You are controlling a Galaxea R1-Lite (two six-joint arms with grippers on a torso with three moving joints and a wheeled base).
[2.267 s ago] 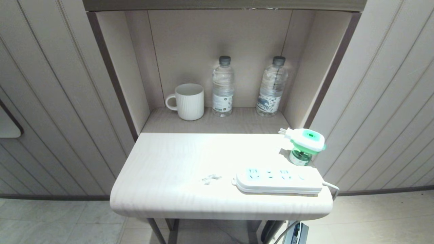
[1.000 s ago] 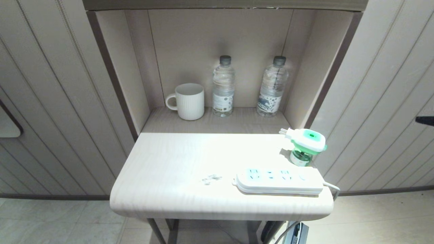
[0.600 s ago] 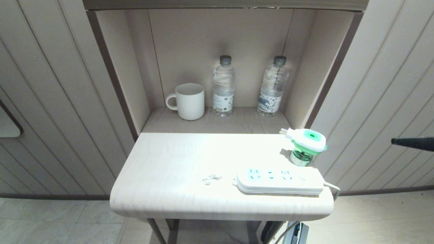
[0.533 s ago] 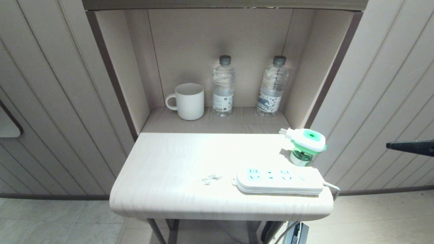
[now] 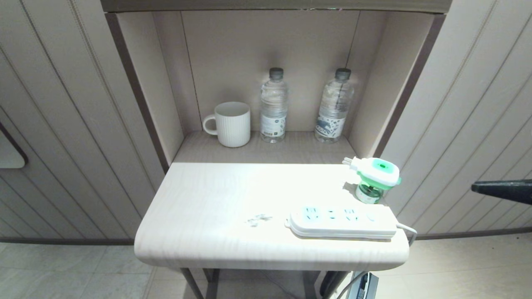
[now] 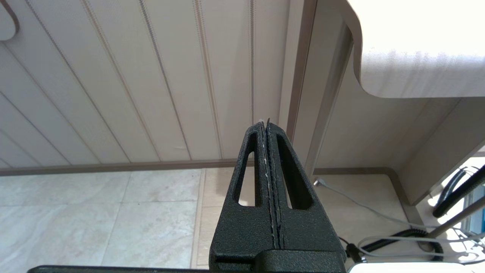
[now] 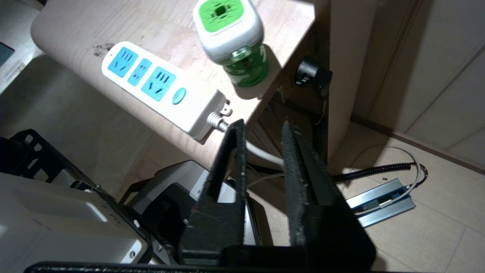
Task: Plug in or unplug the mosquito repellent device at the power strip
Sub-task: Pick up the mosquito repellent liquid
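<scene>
- The right gripper (image 5: 474,187) is now seen further into the head view from the right edge than a second ago, when only a small dark tip showed higher up; it has come lower and nearer the tabletop (image 5: 208,207).
- Its fingers (image 7: 295,159), which were together a moment ago, are now seen parted by a narrow gap in the right wrist view, with nothing between them.
- The gripper is still held off the right end of the tabletop, apart from everything on it.
- The mosquito repellent device (image 5: 376,176) is unmoved: it stands upright on its green bottle at the back right corner of the tabletop, prongs pointing to the left and free of any socket.
- The power strip (image 5: 341,221) is likewise unmoved, lying flat along the front edge near the right corner, just in front of the device, with its cord (image 5: 406,227) running off the right end.
- All its sockets are seen empty, so plugging in is judged to be the job in hand, and the approach to grasp the device is judged to be just starting.
- The gap is judged too narrow for the device's body yet; further opening is likely needed.
- The left gripper (image 6: 267,125) is parked low beside the table's left side, fingers pressed together, holding nothing.
</scene>
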